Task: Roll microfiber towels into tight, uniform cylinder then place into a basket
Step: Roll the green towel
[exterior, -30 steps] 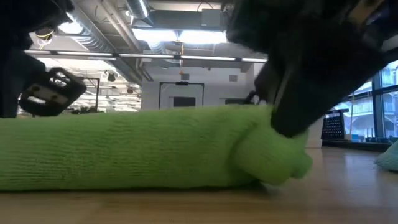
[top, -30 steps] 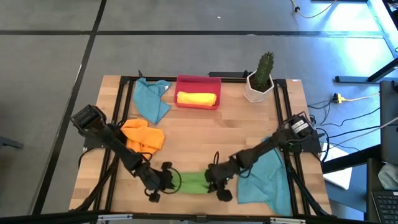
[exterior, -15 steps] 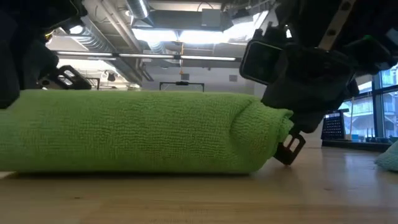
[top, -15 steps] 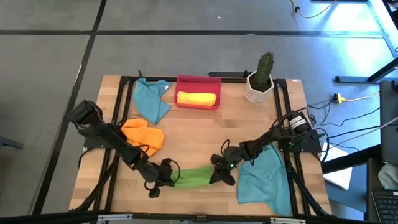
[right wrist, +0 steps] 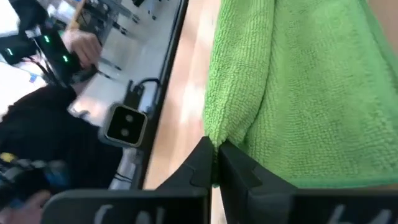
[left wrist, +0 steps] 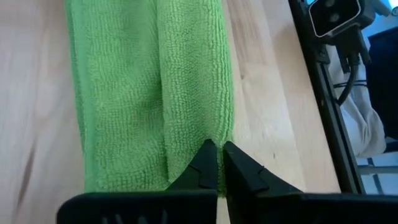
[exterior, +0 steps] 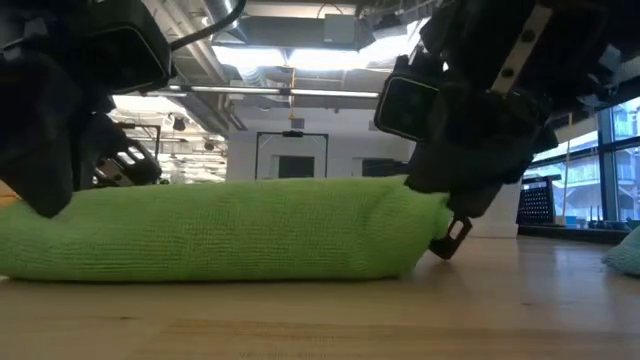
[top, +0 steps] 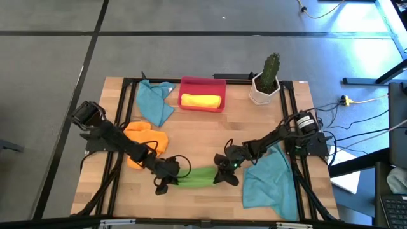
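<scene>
From above, I see the green towel (top: 200, 176) lying as a long roll near the front edge of the counter (top: 210, 137), its long axis running from my left side to my right side. My left gripper (top: 166, 179) is at the left end of the roll and my right gripper (top: 222, 175) is at the right end, so each arm is nearest to its own end. The basket (top: 203, 84) stands at the far edge, well apart from the roll, with 1 yellow towel (top: 201, 100) already rolled inside it. To reach the basket, I judge the roll must travel away from me, across its own long axis.

At counter height, the roll rests flat on the wood. A dark gripper sits on each of its 2 ends; the one at the picture's right presses the end down a little.

In my left wrist view, my fingers (left wrist: 204, 167) are together, the tips pinching the edge of a fold of the green cloth, and the roll stretches straight forward from them.

In my right wrist view, my fingers (right wrist: 202, 162) are also almost together, nipping a corner of the green cloth at the other end. A person's hand (right wrist: 84, 45) shows beyond the counter.
</scene>
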